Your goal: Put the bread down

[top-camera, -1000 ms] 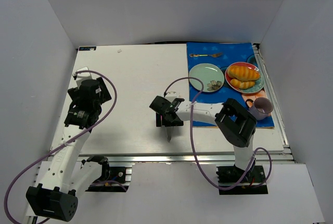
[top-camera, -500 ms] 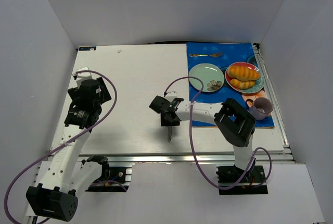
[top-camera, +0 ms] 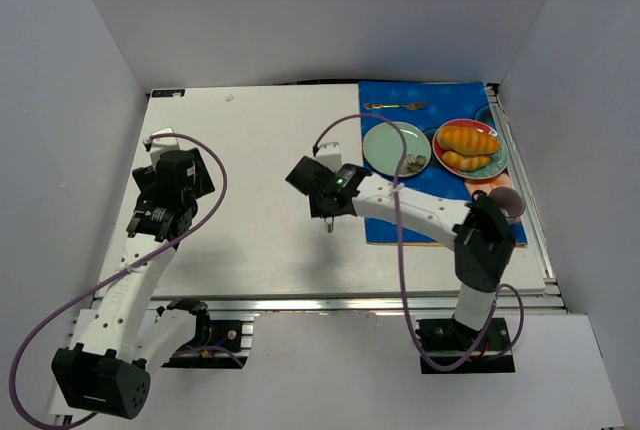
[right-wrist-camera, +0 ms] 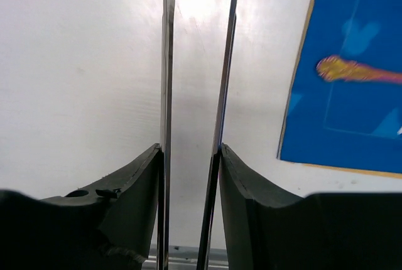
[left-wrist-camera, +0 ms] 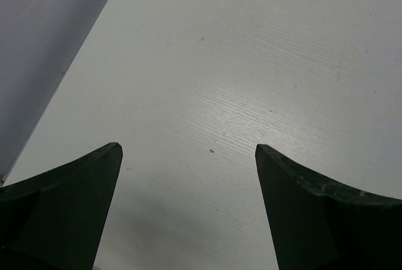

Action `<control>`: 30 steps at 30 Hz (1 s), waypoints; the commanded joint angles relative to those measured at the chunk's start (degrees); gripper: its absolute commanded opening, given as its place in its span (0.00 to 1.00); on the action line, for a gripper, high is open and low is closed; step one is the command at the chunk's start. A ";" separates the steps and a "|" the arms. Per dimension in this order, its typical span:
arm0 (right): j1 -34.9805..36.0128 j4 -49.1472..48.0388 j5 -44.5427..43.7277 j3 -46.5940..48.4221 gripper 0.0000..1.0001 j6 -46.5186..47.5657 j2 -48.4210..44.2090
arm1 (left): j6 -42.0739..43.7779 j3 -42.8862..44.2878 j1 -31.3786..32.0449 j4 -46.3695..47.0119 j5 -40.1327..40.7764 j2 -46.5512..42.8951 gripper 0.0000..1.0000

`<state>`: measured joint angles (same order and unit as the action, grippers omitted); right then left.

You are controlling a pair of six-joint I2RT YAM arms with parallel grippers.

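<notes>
The bread point(top-camera: 467, 137), a ridged golden-orange roll, lies on a red plate point(top-camera: 441, 149) at the back right, with paler yellow pieces point(top-camera: 466, 161) beside it. My right gripper point(top-camera: 324, 205) point(right-wrist-camera: 191, 152) hovers over the middle of the table, well left of that plate. It is shut on a pair of metal tongs point(right-wrist-camera: 167, 63) whose two thin blades point(right-wrist-camera: 230, 50) run forward from between the fingers. The tongs' tip point(top-camera: 327, 227) points toward the near edge in the top view. My left gripper point(top-camera: 150, 225) point(left-wrist-camera: 188, 151) stands open over the bare table at the left, holding nothing.
A blue mat point(top-camera: 450, 100) covers the back right. On it are a green plate point(top-camera: 390, 145) with a small item point(top-camera: 410, 163), a golden fork point(top-camera: 395, 106) point(right-wrist-camera: 352, 69) and a purple cup point(top-camera: 506, 204). White walls enclose the table.
The right jaws closed on the tongs, which lay on the table. The right arm then lifted them and swung toward the far side; the left arm barely moved.
</notes>
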<state>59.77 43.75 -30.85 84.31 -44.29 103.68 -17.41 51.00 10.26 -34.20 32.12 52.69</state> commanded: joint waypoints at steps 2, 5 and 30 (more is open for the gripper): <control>0.26 8.19 -6.85 8.75 0.46 6.76 -6.82 | 0.71 1.82 -0.07 1.50 -0.56 0.57 0.98; 0.26 9.69 -7.82 12.53 0.46 10.71 -9.19 | 0.88 1.91 0.02 1.67 -0.74 1.19 0.98; -60.00 13.21 30.03 13.96 0.46 6.68 -29.05 | -1.05 3.40 0.02 4.23 -10.58 6.11 0.98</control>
<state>7.38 60.31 -15.09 100.51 -35.94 76.42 -17.52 52.45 10.26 -31.18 24.14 58.94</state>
